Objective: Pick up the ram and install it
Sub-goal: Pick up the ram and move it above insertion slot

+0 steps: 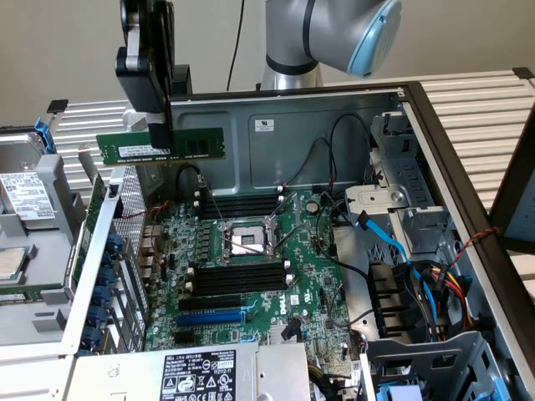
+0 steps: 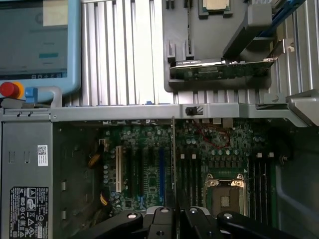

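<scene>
Starting at the exterior view's left, the perforated metal card cage (image 1: 100, 251) stands tall beside the board. We judge it the first hazard, because the ram's near end could clip it if the descent drifts that way. Just above it the gripper (image 1: 161, 142) hangs over the case's rear corner. Its jaws are drawn nearly together and pinch the ram (image 1: 196, 145) across its flat faces near mid-length, with the stick level, on its long edge and well clear of everything below. In the wrist view the gripper (image 2: 174, 219) shows the ram (image 2: 173, 159) edge-on as a thin line over the motherboard (image 2: 144, 164), and we cannot tell which slot it lines up with. Further right lie the two banks of black slots (image 1: 238, 276), one on each side of the open CPU socket (image 1: 245, 241). A small sideways error could land the stick on a slot wall or, worse, on the exposed socket. We cannot see whether the slot latches are open or which way the notch faces, and either could jam the seating. With so narrow a pinch, pressing down might let the stick slide up between the pads or tilt. Toward the right, black cables (image 1: 322, 159) hang near the upper bank and could snag the far end.
</scene>
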`<state>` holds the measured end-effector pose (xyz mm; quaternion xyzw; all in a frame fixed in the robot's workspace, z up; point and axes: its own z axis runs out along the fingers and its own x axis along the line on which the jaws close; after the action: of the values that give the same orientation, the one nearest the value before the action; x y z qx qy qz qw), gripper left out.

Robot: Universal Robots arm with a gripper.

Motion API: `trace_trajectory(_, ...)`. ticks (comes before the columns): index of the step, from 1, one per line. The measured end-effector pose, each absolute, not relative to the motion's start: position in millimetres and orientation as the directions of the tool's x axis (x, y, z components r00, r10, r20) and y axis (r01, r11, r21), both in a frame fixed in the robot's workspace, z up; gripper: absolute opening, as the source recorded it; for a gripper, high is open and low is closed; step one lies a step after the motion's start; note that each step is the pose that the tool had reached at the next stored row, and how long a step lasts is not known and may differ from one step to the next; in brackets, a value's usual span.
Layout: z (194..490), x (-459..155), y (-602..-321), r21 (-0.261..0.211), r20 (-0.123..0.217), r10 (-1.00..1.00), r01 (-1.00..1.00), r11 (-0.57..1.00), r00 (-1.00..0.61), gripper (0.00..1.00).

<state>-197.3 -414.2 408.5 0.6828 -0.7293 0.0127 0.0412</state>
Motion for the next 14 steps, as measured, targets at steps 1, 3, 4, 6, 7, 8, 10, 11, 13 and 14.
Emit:
trace_trajectory(1,408,-195,-414,0.038,0.078,-0.995,-0.997,0.067,-0.064,0.14)
trace_trajectory(3,409,-186,-414,0.038,0.078,-0.995,-0.997,0.067,-0.064,0.14)
trace_trajectory(4,409,-182,-414,0.038,0.078,-0.995,-0.997,0.067,-0.064,0.14)
trace_trajectory(6,409,-173,-414,0.038,0.078,-0.995,-0.997,0.067,-0.064,0.14)
trace_trajectory(7,409,-169,-414,0.038,0.078,-0.995,-0.997,0.067,-0.064,0.14)
trace_trajectory(8,409,-164,-414,0.038,0.078,-0.995,-0.997,0.067,-0.064,0.14)
trace_trajectory(10,409,-155,-414,0.038,0.078,-0.995,-0.997,0.067,-0.064,0.14)
trace_trajectory(11,409,-151,-414,0.038,0.078,-0.995,-0.997,0.067,-0.064,0.14)
trace_trajectory(13,408,-143,-414,0.038,0.078,-0.995,-0.997,0.067,-0.064,0.14)
trace_trajectory(14,408,-138,-414,0.038,0.078,-0.995,-0.997,0.067,-0.064,0.14)
